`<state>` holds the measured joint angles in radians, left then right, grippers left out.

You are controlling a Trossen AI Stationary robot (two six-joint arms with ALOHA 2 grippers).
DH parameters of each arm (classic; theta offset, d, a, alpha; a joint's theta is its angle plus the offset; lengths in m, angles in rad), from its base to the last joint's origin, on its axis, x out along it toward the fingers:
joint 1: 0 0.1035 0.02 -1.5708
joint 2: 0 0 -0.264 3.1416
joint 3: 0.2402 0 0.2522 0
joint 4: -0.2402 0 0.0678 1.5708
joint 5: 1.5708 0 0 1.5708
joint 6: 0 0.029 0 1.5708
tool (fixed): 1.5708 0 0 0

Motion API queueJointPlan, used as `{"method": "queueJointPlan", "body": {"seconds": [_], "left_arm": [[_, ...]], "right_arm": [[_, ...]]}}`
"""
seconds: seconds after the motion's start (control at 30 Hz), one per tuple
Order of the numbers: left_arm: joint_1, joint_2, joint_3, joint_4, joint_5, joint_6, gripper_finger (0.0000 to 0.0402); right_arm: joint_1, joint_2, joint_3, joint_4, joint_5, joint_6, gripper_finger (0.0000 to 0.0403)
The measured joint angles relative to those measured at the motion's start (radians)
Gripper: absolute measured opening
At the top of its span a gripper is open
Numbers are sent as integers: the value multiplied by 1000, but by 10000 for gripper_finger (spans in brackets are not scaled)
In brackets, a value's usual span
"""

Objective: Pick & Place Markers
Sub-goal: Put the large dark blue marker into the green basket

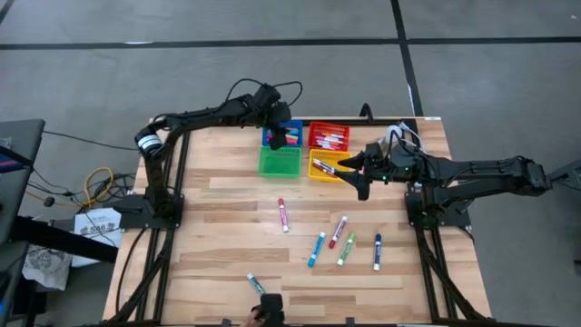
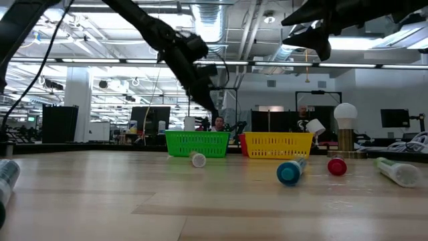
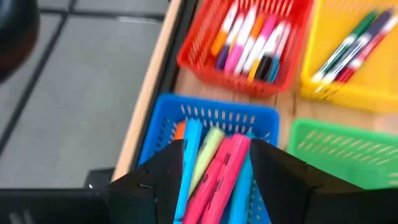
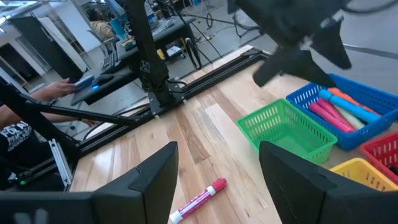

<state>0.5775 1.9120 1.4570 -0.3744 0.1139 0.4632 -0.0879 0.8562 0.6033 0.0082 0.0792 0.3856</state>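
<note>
Several markers lie loose on the table's near half: a red one (image 1: 283, 214), a pink one (image 1: 339, 231), a light blue one (image 1: 316, 249), a green one (image 1: 347, 249), a blue one (image 1: 378, 252) and a green one (image 1: 256, 283). More markers fill the blue bin (image 3: 163, 118), the red bin (image 3: 199, 56) and the yellow bin (image 3: 311, 81). My left gripper (image 3: 217, 180) hangs open over the blue bin (image 1: 270, 138), with the bin's pink, blue and yellow-green markers showing between its fingers. My right gripper (image 4: 217, 174) is open and empty, raised beside the yellow bin (image 1: 320, 171).
Four bins sit in a square at the table's far edge; the green bin (image 1: 279, 161) looks empty. The red marker (image 4: 199, 200) lies on bare wood below my right gripper. People stand beyond the table (image 4: 18, 137). A dark camera mount (image 1: 269, 309) is at the near edge.
</note>
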Motion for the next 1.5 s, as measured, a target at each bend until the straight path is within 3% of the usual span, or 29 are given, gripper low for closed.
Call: {"method": "queueJointPlan", "body": {"seconds": [0.17, 0.43, 0.7, 0.87, 1.23, 1.5], "left_arm": [[-31, -117, 0, 1, 1, -59, 186], [-95, -334, 0, -4, 3, -367, 186], [-198, -554, -76, -4, 6, -469, 186], [-274, -694, -221, 21, 6, -537, 186], [-486, -931, -720, 547, 17, -637, 186], [-581, -994, -941, 732, 15, -689, 186]], "right_arm": [[0, 0, 0, 0, 0, -50, 214], [0, 0, 0, 0, 0, -55, 214], [0, 0, 0, -1, 0, -54, 214], [0, 0, 0, 0, 0, -54, 214], [0, 0, 0, 0, 0, -54, 214], [9, 0, 0, 0, -2, -37, 214]]}}
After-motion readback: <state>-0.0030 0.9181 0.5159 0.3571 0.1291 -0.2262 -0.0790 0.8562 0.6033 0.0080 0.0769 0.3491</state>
